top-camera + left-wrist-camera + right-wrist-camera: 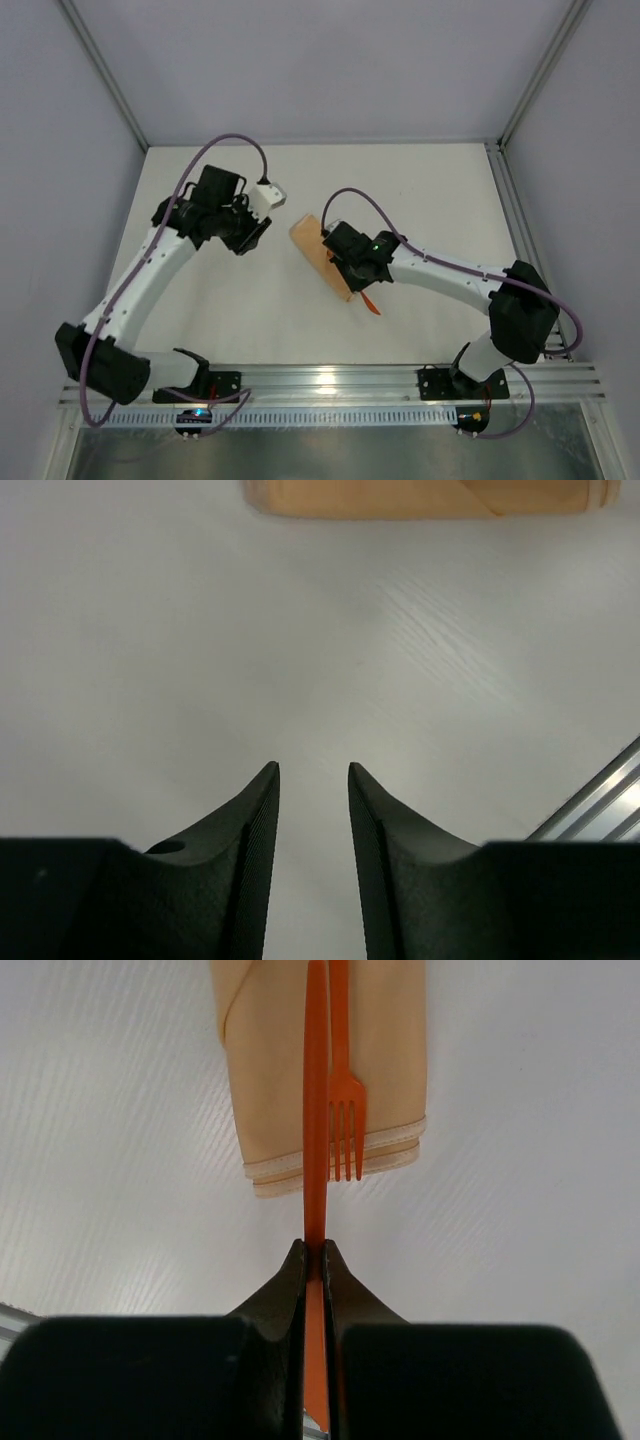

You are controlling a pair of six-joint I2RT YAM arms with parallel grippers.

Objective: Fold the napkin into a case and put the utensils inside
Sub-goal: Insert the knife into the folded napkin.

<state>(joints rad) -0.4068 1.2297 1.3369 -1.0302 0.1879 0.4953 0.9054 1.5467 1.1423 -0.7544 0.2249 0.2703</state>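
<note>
Now at the insertion step. Right tool is clamped on an orange knife, fingers pressed to its flanks partway along the shaft. The knife runs straight ahead, across the case's near hem and on up the cloth. Just beside it lies the fork, tines pointing back at the tool and reaching that hem.

The case is a narrow folded strip on the worktop, diagonal fold showing at its far left. Can't tell whether either utensil's far end sits under a fold.

Judgement: folding done, fork laid, knife being placed. Next move calls for lining the knife up alongside the fork, then releasing without dragging the cloth.

Right arm reaches in from its base toward centre, wrist low over the case's near end. Left tool has fingers apart, nothing between, facing the case from near by, not touching; left arm arcs up and inward.
</note>
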